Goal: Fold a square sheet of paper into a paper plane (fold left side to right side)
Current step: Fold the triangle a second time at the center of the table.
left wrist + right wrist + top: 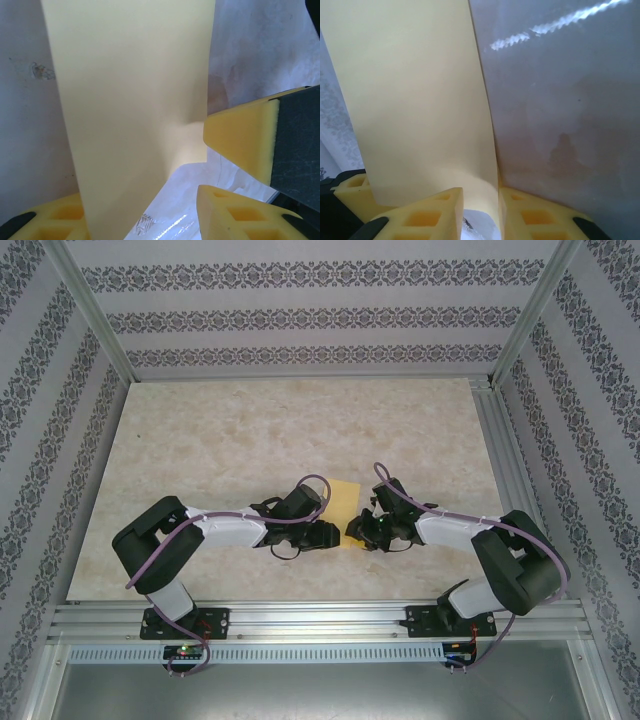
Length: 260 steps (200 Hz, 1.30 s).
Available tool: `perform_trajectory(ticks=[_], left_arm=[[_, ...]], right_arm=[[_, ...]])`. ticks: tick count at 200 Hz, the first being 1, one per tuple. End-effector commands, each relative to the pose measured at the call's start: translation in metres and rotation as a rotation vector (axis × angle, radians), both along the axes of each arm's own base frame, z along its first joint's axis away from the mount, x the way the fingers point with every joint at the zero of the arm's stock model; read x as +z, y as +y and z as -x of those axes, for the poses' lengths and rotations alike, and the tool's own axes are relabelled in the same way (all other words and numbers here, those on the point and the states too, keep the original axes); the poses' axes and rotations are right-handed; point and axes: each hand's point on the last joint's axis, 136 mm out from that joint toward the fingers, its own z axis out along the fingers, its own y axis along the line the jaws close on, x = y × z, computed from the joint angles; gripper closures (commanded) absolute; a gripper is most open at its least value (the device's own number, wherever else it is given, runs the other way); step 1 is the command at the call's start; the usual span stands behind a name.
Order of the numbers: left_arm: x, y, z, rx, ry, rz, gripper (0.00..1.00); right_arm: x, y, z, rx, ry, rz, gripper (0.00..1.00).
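The square sheet of paper (346, 498), pale yellow, lies on the table between my two grippers, with its near edge lifted. In the left wrist view the paper (130, 100) rises over my left finger, and the left gripper (145, 210) stands open with bare table in its gap. A yellow fingertip (240, 145) of the other gripper touches the paper's right edge there. In the right wrist view the paper (420, 100) curls down between the fingers of the right gripper (480, 200). It lies against the right pad, and a narrow gap is left at the other pad. From above, the left gripper (328, 532) and right gripper (364, 530) sit almost tip to tip.
The marbled table (250, 430) stretches away behind the paper. Patterned walls with aluminium posts (95, 315) enclose it on three sides. A metal rail (320, 615) carrying both arm bases runs along the near edge.
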Motion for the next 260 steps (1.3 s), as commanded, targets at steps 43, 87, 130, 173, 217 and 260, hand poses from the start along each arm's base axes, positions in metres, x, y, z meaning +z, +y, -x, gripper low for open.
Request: perform_trajectory(ticks=[43,87,130,173,217,260], left_arm=[[0.010,-0.006,0.000,-0.002,-0.034,0.021,0.53],[0.013,-0.002,0.000,-0.002,-0.050,0.007,0.52],[0.031,0.029,-0.004,-0.014,-0.149,-0.115,0.40],[0.061,0.054,-0.008,-0.089,-0.320,-0.175,0.35],[0.093,0.022,-0.003,-0.271,-0.537,-0.045,0.34],[0.089,-0.006,-0.001,-0.341,-0.565,0.024,0.33]], right_arm=[[0.001,0.002,0.002,0.005,0.004,-0.002,0.84],[0.003,0.002,0.002,0.009,0.001,0.001,0.98],[0.013,0.005,-0.004,0.021,-0.019,0.001,0.98],[0.021,0.008,-0.012,0.027,-0.032,-0.010,0.97],[0.026,0.009,-0.019,0.030,-0.035,-0.018,0.85],[0.027,0.007,-0.028,0.013,-0.037,-0.017,0.79]])
